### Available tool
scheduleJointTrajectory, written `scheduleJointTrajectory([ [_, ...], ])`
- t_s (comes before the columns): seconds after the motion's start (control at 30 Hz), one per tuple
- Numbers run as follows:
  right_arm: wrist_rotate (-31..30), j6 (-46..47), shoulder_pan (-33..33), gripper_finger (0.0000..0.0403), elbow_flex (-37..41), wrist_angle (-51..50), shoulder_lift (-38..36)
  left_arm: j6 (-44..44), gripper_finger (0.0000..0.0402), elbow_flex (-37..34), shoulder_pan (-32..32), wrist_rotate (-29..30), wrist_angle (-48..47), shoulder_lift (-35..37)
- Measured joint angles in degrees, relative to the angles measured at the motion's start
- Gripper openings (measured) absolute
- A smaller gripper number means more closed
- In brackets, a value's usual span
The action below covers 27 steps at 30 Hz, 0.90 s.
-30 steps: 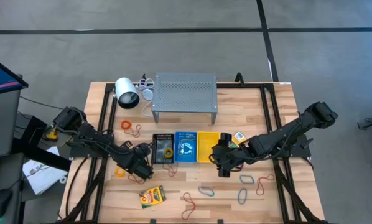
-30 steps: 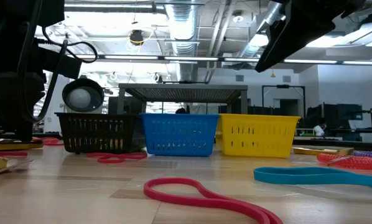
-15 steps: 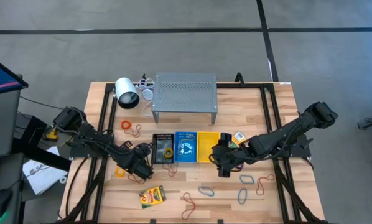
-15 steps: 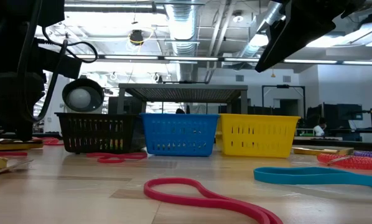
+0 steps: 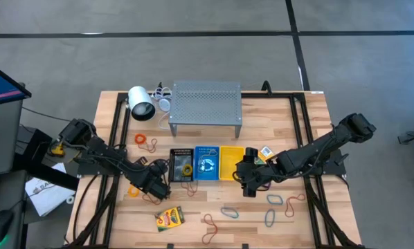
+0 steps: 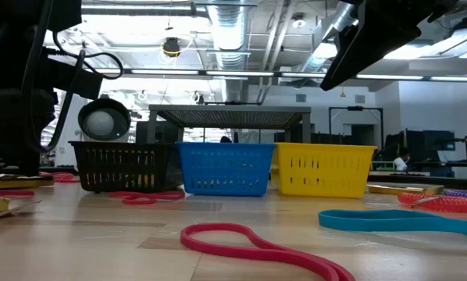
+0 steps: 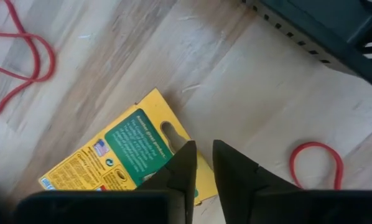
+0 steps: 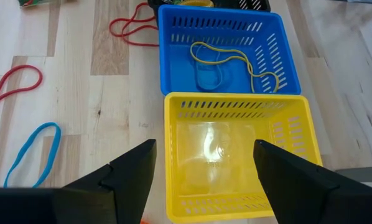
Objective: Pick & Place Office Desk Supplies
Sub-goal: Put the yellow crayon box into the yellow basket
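A yellow-and-green crayon box lies flat on the wood, left of the black basket. My left gripper points steeply down at its end with the hang slot, the fingers almost together. My right gripper hovers open over the near side of the yellow basket, with nothing between its fingers. The blue basket holds a yellow rubber band and a blue one. The crayon box lies near the front edge. Rubber bands lie loose on the table: red, blue and orange. My left gripper comes from above, slanting, with its two fingers close about the corner of the box's hang-slot end. A strip of the yellow edge shows in the narrow gap between them. The box lies flat on the table. The fingers hide the contact itself.
The grey perforated shelf and the white cylinder stand at the back. The three baskets sit in a row at mid-table. Another small box lies beside the right arm. More bands are scattered at the front right.
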<state>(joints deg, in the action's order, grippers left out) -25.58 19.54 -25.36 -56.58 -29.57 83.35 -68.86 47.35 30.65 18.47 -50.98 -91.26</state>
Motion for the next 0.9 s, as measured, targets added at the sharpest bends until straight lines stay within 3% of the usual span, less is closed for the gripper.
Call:
scheduleJointTrajectory([
  [0.23,0.0,0.0,0.0,0.0265,0.0,0.0,0.0,0.0,0.0019,0.0,0.0,0.0,0.0,0.0],
  [0.5,0.0,0.1,0.0,0.0265,0.0,0.0,0.0,0.0,0.0020,0.0,0.0,-0.2,1.1,0.0],
  [0.63,0.0,0.2,0.0,0.0265,0.0,0.0,0.0,1.4,0.0051,0.0,0.0,-1.0,2.0,0.0],
  [0.9,0.0,0.2,0.0,0.0265,0.0,0.0,0.0,1.5,0.0153,0.0,0.0,-1.0,2.7,0.0],
])
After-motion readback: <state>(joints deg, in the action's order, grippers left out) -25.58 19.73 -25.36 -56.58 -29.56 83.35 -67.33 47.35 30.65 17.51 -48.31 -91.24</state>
